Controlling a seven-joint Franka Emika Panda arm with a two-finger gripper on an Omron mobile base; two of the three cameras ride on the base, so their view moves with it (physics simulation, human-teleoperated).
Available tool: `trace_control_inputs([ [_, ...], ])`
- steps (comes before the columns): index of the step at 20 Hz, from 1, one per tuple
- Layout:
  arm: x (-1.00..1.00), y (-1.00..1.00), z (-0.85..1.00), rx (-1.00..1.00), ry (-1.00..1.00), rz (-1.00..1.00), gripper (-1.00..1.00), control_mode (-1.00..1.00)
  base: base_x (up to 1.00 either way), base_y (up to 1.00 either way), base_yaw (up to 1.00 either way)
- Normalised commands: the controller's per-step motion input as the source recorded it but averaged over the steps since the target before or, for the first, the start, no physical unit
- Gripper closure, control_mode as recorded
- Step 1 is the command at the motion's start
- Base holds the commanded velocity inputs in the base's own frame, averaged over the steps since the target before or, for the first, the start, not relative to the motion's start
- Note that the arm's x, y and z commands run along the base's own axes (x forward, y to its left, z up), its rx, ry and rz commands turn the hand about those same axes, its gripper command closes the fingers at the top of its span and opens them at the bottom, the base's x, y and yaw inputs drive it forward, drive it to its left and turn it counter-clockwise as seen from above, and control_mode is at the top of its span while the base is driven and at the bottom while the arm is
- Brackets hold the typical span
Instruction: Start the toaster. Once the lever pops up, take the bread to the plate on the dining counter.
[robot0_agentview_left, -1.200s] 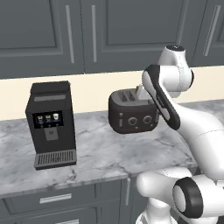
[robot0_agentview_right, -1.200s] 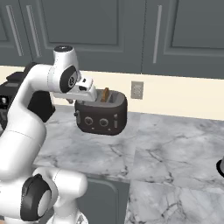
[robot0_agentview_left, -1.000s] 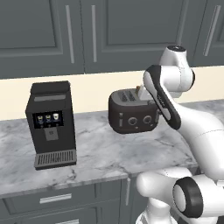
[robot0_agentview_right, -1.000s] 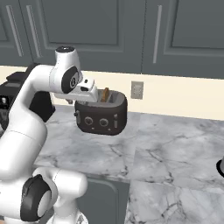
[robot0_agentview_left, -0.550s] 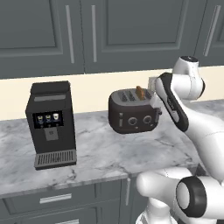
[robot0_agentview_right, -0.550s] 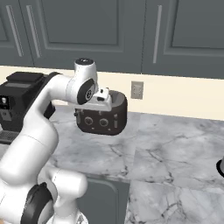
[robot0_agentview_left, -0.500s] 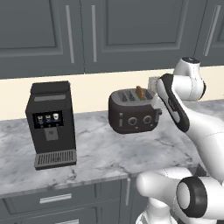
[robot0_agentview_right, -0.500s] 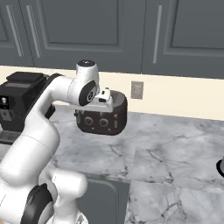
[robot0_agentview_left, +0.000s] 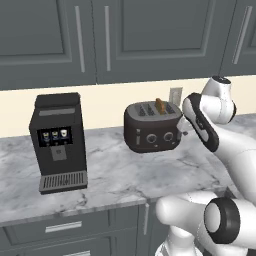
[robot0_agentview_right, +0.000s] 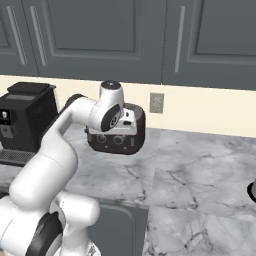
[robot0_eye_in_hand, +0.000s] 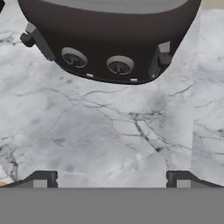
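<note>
On marble worktop (robot0_agentview_left: 115, 175), 1 toaster (robot0_agentview_left: 152, 127), 1 bread (robot0_agentview_left: 160, 105), 2 knobs (robot0_eye_in_hand: 74, 57)

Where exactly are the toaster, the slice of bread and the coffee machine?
toaster (robot0_agentview_left: 152, 131): left base view, on its dark front above the knobs.
bread (robot0_agentview_left: 160, 105): left base view, on the brown slice standing out of a slot.
coffee machine (robot0_agentview_left: 57, 142): left base view, on its black front.

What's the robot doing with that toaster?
The white robot arm is working at the toaster on the marble worktop. A slice of bread pokes up from one slot. The gripper is open and empty, with its fingertips spread wide over the bare marble in front of the toaster's two knobs, touching nothing. A black coffee machine stands off to the side. The bread has not been taken out yet.
</note>
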Motion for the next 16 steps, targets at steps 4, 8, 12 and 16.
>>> trace_control_inputs([
  [4,0.36,0.0,-0.11,0.0,-0.01,0.01,-1.0,-1.0,0.0,0.0,0.0],
  [8,0.44,0.0,-0.12,0.0,-0.02,0.03,-1.0,-1.0,0.0,0.0,0.0],
  [12,0.37,-0.03,-0.09,0.0,-0.03,0.03,-1.0,-1.0,0.0,0.0,0.0],
  [16,0.15,-0.11,-0.11,0.01,-0.07,0.02,-1.0,-1.0,0.0,0.0,0.0],
])
